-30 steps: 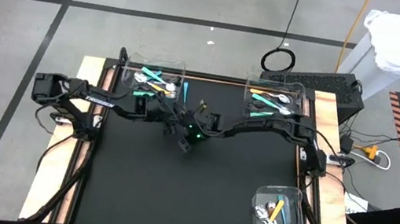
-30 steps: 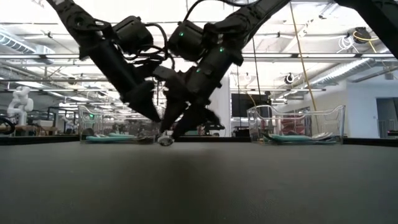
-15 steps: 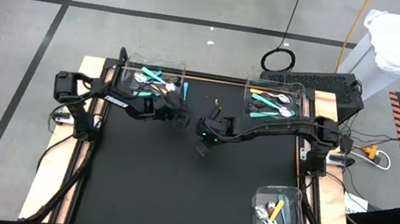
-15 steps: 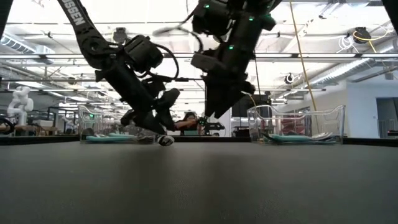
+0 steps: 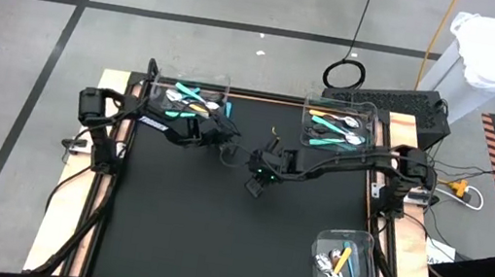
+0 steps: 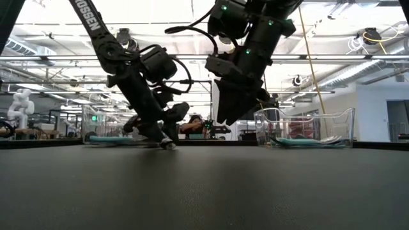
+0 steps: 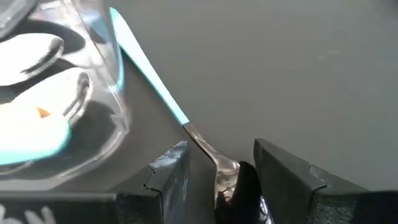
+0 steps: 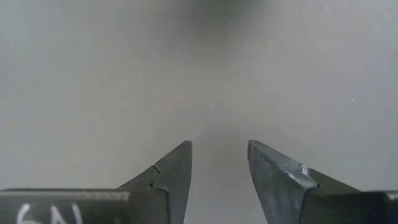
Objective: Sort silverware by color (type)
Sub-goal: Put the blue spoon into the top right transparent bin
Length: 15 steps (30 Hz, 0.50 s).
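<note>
Midway through the sort, by the look of it: silverware already lies in three clear bins, a back-left bin point(image 5: 187, 100), a back-right bin point(image 5: 338, 125) and a front-right bin point(image 5: 343, 276), the last holding a mixed heap of teal and orange-yellow handles that appears to be what is left to sort. Both back bins hold several pieces, mainly teal-handled, with some orange-yellow visible in the left one.

Low over the black table point(image 5: 212, 241), just beside the back-left bin, the left gripper point(image 7: 214, 180) has its fingers parted around the metal end of a light-blue spoon point(image 7: 152, 87). Whether they grip it or merely straddle it cannot be told. The spoon lies flat on the table outside the bin, its long axis running from the gripper toward the bin's clear wall, with the handle tip right alongside that wall and the metal end between the fingers.

Raised above the table's middle, the right gripper point(image 8: 217, 165) stands open and empty, with only bare tabletop below it.
</note>
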Motion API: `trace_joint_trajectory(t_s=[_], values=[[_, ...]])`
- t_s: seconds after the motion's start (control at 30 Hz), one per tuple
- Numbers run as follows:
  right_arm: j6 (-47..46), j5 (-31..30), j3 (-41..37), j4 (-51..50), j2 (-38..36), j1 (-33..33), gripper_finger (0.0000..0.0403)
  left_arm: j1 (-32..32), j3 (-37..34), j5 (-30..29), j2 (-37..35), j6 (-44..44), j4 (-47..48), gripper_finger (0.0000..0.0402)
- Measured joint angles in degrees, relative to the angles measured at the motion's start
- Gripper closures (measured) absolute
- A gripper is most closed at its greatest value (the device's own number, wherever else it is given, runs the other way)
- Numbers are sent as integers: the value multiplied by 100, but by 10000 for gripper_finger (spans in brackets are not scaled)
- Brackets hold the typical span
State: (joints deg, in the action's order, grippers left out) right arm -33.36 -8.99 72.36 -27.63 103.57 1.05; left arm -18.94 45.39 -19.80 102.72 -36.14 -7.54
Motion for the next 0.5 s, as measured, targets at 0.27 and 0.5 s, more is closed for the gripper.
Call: trace_joint_trajectory(t_s=[0.27, 0.5], values=[[0, 2, 0, -5, 0, -185, 250, 80, 0, 456, 104, 34, -27, 272], [1, -135, 0, -49, -45, -384, 250, 476, -15, 455, 108, 275, 100, 381]])
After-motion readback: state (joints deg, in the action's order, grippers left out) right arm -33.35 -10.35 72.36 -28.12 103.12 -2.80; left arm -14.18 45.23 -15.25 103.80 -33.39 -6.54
